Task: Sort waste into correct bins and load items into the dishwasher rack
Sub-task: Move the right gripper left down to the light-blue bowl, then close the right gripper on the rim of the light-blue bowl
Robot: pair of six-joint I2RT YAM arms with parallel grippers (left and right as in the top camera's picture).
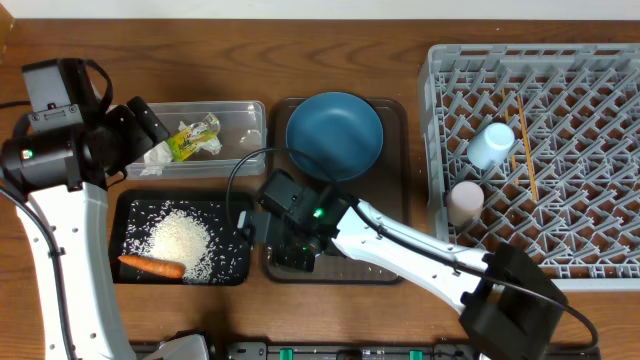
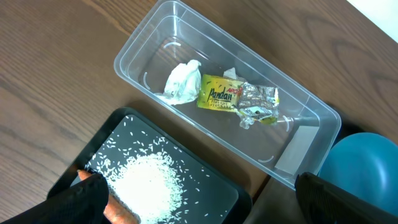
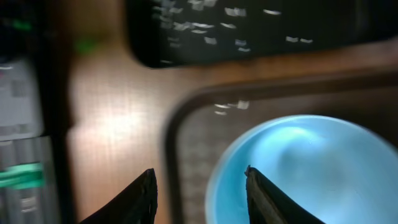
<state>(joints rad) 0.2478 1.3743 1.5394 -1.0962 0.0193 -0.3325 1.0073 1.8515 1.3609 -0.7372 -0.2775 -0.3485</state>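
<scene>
My left gripper (image 1: 155,128) (image 2: 208,208) hangs open above the left end of the clear tub (image 1: 250,110) (image 2: 298,106). The tub holds a tissue (image 2: 182,83) and a snack wrapper (image 1: 195,138) (image 2: 239,99). On the black tray lie rice (image 1: 182,238) (image 2: 149,180) and a carrot (image 1: 150,266) (image 2: 121,213). My right gripper (image 1: 292,250) (image 3: 199,186) is open, its fingers on either side of the light-blue bowl's (image 3: 311,168) rim. The bowl is hidden under it in the overhead view. The blue plate (image 1: 335,135) sits on the brown tray (image 1: 395,200).
The grey dishwasher rack (image 1: 600,60) at the right holds a light-blue cup (image 1: 490,145), a pink cup (image 1: 463,200) and chopsticks (image 1: 527,150). The brown tray's rim (image 3: 180,124) runs just left of the bowl, with the black tray's corner (image 3: 249,25) beyond it.
</scene>
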